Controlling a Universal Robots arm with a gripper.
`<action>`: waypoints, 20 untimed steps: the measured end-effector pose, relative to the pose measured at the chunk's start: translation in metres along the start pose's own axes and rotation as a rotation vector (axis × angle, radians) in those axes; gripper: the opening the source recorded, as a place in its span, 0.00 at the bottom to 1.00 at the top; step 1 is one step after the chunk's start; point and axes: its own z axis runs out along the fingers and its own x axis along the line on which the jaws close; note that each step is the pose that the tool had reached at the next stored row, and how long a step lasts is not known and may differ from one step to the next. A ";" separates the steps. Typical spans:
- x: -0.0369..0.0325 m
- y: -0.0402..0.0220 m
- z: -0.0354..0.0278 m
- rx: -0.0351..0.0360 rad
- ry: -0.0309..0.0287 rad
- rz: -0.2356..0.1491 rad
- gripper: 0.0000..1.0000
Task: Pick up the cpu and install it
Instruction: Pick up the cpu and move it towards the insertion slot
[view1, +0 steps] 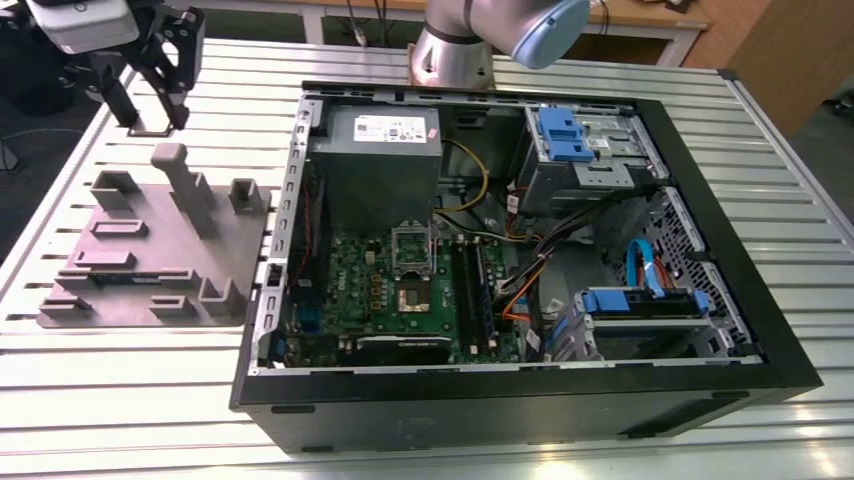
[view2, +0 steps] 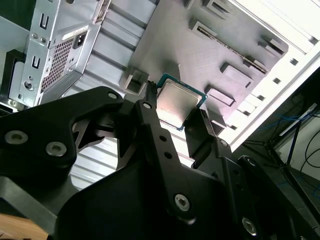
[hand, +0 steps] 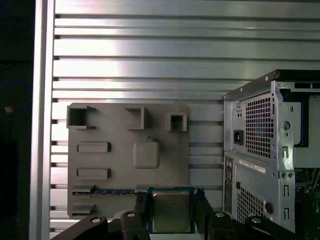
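A ribbed aluminium table (view1: 134, 400) is shown, carrying an open black computer case (view1: 534, 400) and, just beside it on the exterior view's left, a grey fixture tray (view1: 147, 250). The jaws of the black gripper (hand: 171, 214) are pinched on the cpu (view2: 177, 102), whose two opposite edges are pressed by the fingers (hand: 141, 205), with the silver-grey lid left bare between them. The chip is held in the air, clear of the tray and well apart from the green motherboard (view1: 400, 290) inside the case. A narrow memory stick (hand: 115, 191) is seen resting in a tray slot below. The chip is judged to be light, stiff and thin, with a smooth, slippery lid and a delicate underside. An edge hold, kept level, is therefore judged safest.
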 end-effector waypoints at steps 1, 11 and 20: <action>-0.0002 0.0000 0.0000 0.0001 0.0000 0.000 0.47; -0.0023 0.0000 0.0000 0.0001 0.0000 0.000 0.47; -0.0077 0.0000 0.0001 0.0001 0.0001 0.000 0.47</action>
